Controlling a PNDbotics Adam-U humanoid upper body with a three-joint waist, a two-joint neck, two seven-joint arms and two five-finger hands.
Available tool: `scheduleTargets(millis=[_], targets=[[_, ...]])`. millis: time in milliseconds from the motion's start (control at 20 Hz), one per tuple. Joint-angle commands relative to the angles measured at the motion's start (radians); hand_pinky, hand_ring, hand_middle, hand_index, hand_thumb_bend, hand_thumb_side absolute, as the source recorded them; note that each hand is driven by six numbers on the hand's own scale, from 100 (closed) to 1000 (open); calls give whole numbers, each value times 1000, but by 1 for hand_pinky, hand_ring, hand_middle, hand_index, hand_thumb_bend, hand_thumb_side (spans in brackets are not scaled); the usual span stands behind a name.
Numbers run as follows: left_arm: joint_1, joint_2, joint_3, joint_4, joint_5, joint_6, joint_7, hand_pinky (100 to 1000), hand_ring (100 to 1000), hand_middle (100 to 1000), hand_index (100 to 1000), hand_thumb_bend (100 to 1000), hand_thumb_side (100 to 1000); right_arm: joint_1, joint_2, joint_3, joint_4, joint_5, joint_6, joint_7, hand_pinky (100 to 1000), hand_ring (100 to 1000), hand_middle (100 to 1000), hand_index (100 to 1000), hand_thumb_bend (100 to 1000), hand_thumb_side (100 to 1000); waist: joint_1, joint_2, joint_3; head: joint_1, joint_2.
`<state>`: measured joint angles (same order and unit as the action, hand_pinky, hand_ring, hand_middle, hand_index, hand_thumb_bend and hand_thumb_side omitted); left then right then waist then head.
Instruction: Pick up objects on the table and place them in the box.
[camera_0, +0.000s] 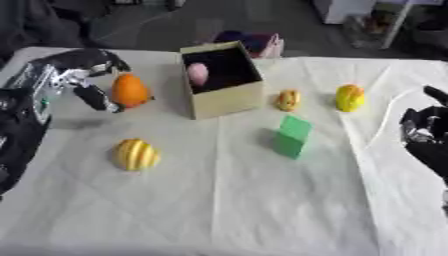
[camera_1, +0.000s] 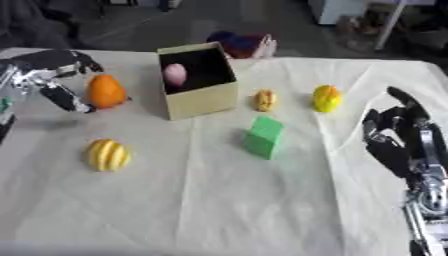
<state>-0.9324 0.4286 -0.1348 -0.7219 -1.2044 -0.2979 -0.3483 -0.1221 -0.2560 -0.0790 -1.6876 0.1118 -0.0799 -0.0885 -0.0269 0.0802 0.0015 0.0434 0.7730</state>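
Risk sits with the left hand (camera_0: 87, 75): its fingers (camera_0: 94, 97) curve open around the orange fruit (camera_0: 129, 90) without gripping, and might nudge it away. Right hand (camera_1: 398, 132) rests open.

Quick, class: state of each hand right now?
Left hand: open, fingers around the orange fruit, not clearly closed on it.
Right hand: open, holding nothing.
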Motion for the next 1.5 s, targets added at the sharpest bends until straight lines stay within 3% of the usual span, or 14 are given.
scheduleTargets(millis=[50,200,300,450,500,550,650,800,1000,1200,1500], targets=[[-30,-26,47,34,-109,57,77,795,765,792,894,520,195,-6,-6,0,-12,-11,-3,2,736,425,438,896,100,159,-3,-16,-3,7,-3],[-26,-53,79,54,-181,153,215,790,758,788,892,470,196,-8,-1,2,-12,-13,-3,3,737,425,438,896,100,161,-8,-12,-11,14,-3],[-26,-61,89,68,-210,199,295,786,754,783,889,505,181,-9,2,3,-12,-15,-4,4,737,425,438,895,100,161,-9,-9,-16,18,-3],[-28,-66,98,88,-238,240,367,766,728,756,864,510,181,-12,4,4,-12,-18,-3,3,737,424,438,894,100,164,-11,-1,-20,23,-3],[-28,-66,101,94,-248,250,380,754,704,735,846,551,138,-13,5,4,-12,-19,-3,3,737,424,438,894,100,155,-11,3,-22,25,-3],[-27,-67,104,101,-257,259,390,750,696,726,840,502,178,-15,6,5,-12,-20,-3,4,737,424,438,893,100,166,-12,6,-24,27,-3],[-24,-69,109,115,-276,270,402,735,659,679,810,489,175,-16,8,5,-12,-21,-3,4,737,425,438,893,100,167,-13,10,-27,28,-3],[-21,-71,117,120,-285,273,424,673,516,505,679,386,152,-17,9,5,-12,-23,-2,3,737,424,437,894,100,169,-14,16,-31,29,-3],[-22,-66,123,89,-249,274,480,652,460,414,592,285,134,-17,10,4,-12,-23,-1,1,737,424,437,893,100,171,-13,20,-35,30,-3],[-34,-51,114,18,-189,258,504,651,449,391,580,222,118,-15,9,3,-12,-22,-1,0,736,424,437,893,100,171,-10,19,-36,29,-3],[-78,-29,33,-171,27,141,438,671,464,402,596,187,105,-13,6,2,-12,-21,-1,-1,737,424,437,893,100,173,-4,16,-38,28,-3]])
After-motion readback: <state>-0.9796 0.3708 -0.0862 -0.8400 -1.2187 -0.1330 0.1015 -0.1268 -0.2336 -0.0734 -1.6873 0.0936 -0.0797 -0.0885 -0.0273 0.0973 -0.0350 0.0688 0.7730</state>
